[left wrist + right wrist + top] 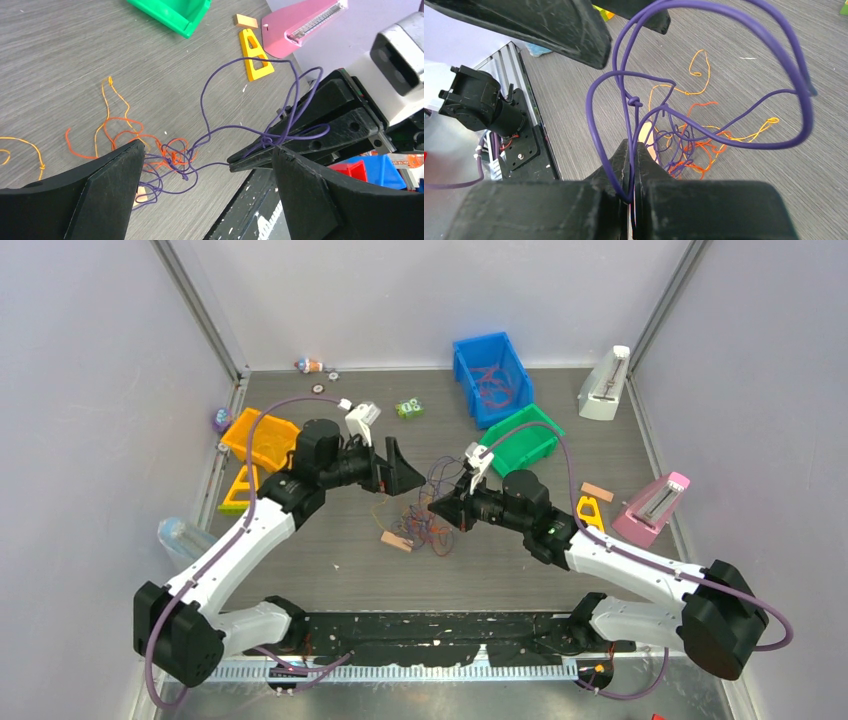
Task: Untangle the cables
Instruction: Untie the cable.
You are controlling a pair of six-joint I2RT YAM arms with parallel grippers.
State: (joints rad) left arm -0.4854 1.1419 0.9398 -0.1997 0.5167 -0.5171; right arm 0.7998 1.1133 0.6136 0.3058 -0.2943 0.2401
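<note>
**R arm holds purple strand; L jaws wide, tangle below**

Our right gripper (632, 150) is clenched on a purple cable (596, 130). The strand is pinched betw. the tips and loops up and out from there. Our left gripper (209, 147) is fully released w/ nothing in it, fingers spread wide.

The cables (425, 525) (orange, red, purple) lie in a loose bunch on the table (60, 60). In the top view they sit betw. the two grippers, a bit toward the near edge, just beside a small wooden block (396, 540). A small knot (635, 101) shows in the purple strand just ahead of the R tips.

Key relation: from the L wrist view, the tangle is ahead of and below the open jaws, closer to one finger. The short purple run from the R tips to the tangle lies roughly finger-to-finger across the gap. We reckon that's a poor line for a pinch, so the L wrist prob. needs a turn to put the strand crosswise. L is the only free arm and near enough, so the next grab should be its job, w/ the pull going away from R.
</note>
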